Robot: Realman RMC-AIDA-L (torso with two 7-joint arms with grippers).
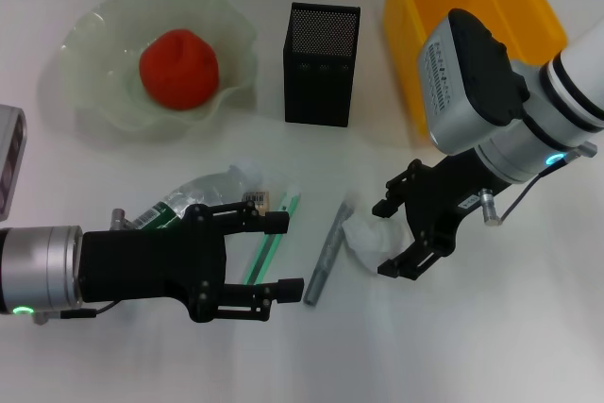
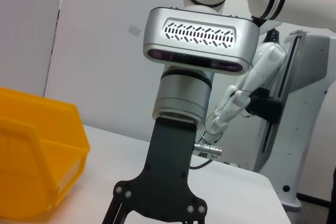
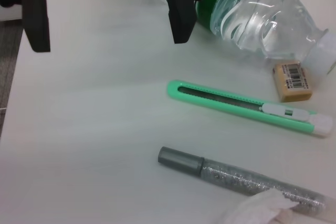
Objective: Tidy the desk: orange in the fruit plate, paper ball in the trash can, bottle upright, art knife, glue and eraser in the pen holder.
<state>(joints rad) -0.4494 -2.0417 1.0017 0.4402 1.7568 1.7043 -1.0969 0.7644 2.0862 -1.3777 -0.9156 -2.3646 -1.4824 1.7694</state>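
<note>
The right gripper is hovering wide open around the paper ball, which is lying on the tabletop touching the glue pen. Risk: closing jaws may be dragging the glue pen along or pinching only loose paper. The left gripper, open, is waiting beside the toppled bottle.

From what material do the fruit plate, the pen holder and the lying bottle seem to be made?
Fruit plate: probably glass or clear plastic; pale green, translucent, with a wavy glossy rim.
Pen holder: likely metal mesh, matte black; fine perforated walls show.
Bottle: thin clear plastic; ribbed, see-through, with a green label.
</note>
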